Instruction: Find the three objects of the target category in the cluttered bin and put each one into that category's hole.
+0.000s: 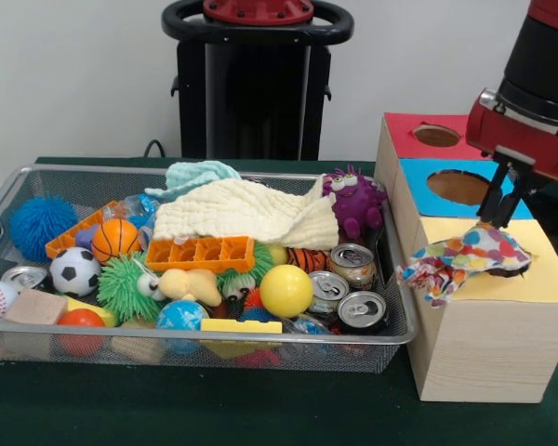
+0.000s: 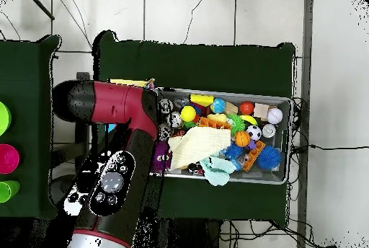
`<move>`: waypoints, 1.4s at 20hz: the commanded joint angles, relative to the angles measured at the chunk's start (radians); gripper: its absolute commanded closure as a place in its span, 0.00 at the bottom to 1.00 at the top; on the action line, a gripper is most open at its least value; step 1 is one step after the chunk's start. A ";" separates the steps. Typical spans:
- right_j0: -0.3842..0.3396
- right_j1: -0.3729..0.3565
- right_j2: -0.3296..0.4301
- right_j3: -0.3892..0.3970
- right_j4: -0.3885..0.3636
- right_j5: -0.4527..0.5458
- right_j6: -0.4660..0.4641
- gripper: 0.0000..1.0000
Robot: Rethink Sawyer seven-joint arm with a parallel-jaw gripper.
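The wire mesh bin [image 1: 205,339] lies at the left of the front view, full of toys; it also shows in the overhead view [image 2: 290,140]. A crumpled cloth, white with coloured dots [image 1: 470,255], lies on the yellow top [image 1: 544,274] of the wooden box and hangs over its left edge. My gripper [image 1: 493,221] comes down from the upper right, with its tips at the top of the cloth, and looks shut on it. No other dotted cloth shows in the bin. In the overhead view my arm [image 2: 115,137] hides the gripper and the box.
The box also has a blue panel with a hole [image 1: 458,186] and a red panel with a hole [image 1: 436,136]. A cream cloth [image 1: 242,212], a pale blue cloth [image 1: 200,174], a purple plush monster [image 1: 353,200], cans [image 1: 353,265] and balls fill the bin.
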 commanded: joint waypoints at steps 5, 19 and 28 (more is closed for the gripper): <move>-0.031 -0.006 0.065 0.018 0.020 0.108 0.216 1.00; -0.031 -0.027 0.067 0.006 0.023 0.137 0.232 1.00; -0.042 0.013 0.091 0.009 0.039 0.036 0.233 1.00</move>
